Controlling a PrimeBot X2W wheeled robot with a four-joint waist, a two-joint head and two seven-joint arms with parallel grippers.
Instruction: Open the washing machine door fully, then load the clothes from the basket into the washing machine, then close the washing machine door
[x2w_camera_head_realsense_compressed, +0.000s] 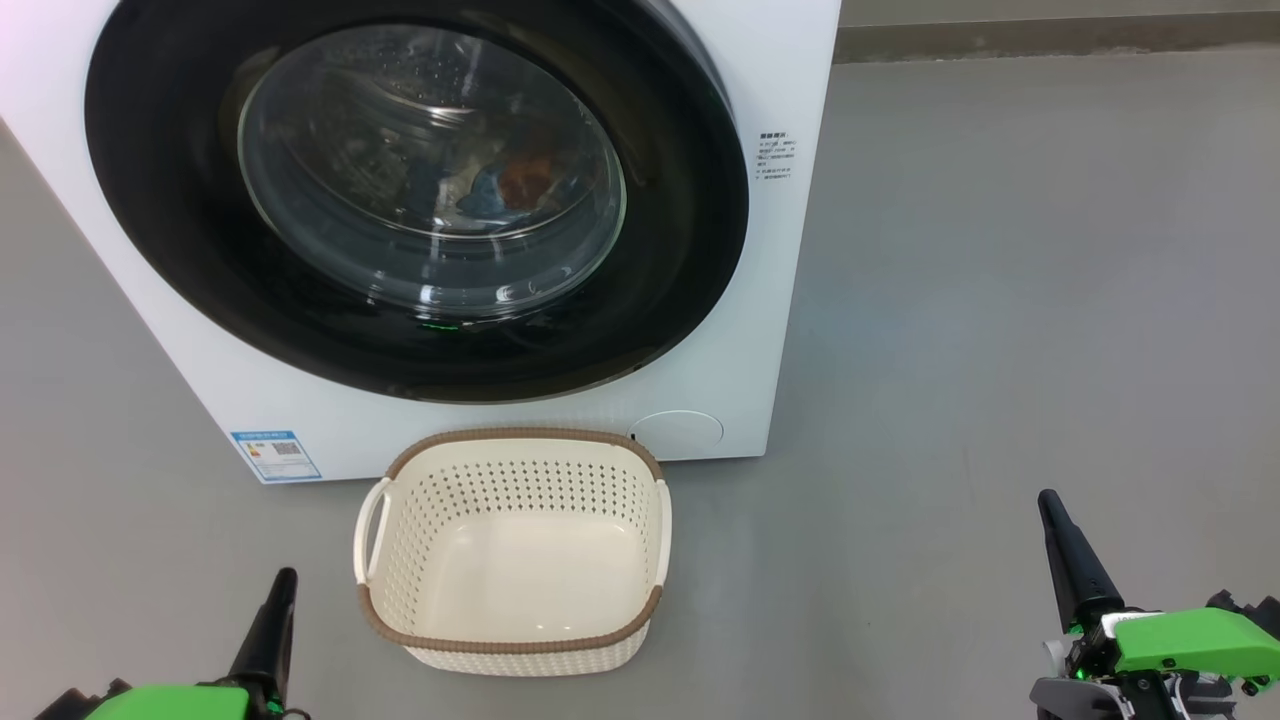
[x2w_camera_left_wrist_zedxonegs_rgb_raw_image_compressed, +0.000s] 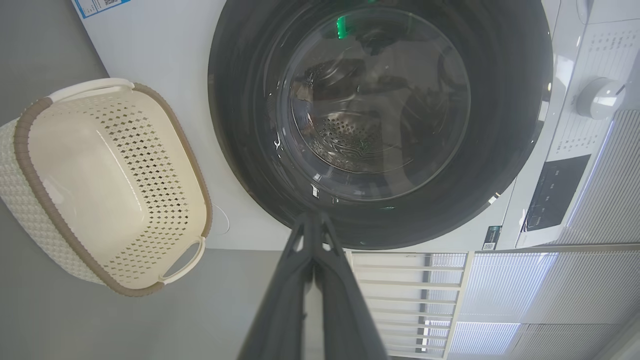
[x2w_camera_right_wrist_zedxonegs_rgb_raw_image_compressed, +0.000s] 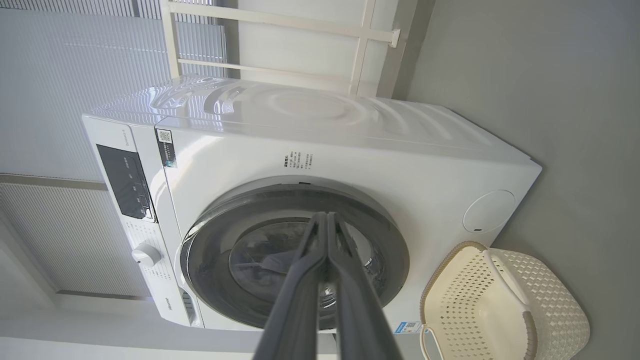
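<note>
Matte grey floor extends ahead of the right gripper. Farther ahead, a darker skirting strip meets the wall. Ribbed white panels are brightly lit.

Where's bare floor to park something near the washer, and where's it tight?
Widest bare floor: right of the washer and basket, up to the right end effector. Smaller patch: left of the basket, between the blue label and the left end effector. The basket itself is empty. Tight: the strip between basket and washer front, under the door.
</note>
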